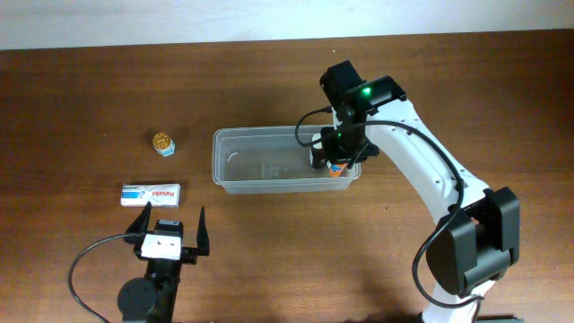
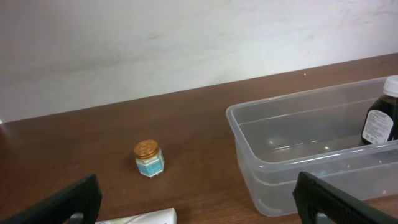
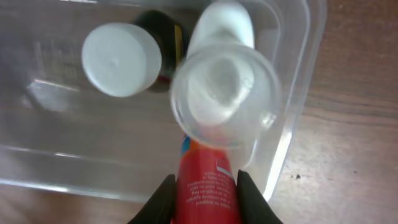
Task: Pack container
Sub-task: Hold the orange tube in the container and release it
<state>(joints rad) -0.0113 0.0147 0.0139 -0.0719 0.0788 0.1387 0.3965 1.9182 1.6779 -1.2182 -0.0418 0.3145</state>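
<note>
The clear plastic container sits mid-table; it also shows in the left wrist view and the right wrist view. My right gripper is shut on a red bottle with a clear cap and holds it at the container's right end. A dark bottle with a white cap stands inside the container, next to the red bottle; it also shows in the left wrist view. My left gripper is open and empty near the front left of the table.
A small jar with a gold lid stands left of the container. A white and blue box lies just ahead of my left gripper. The table's far edge meets a white wall.
</note>
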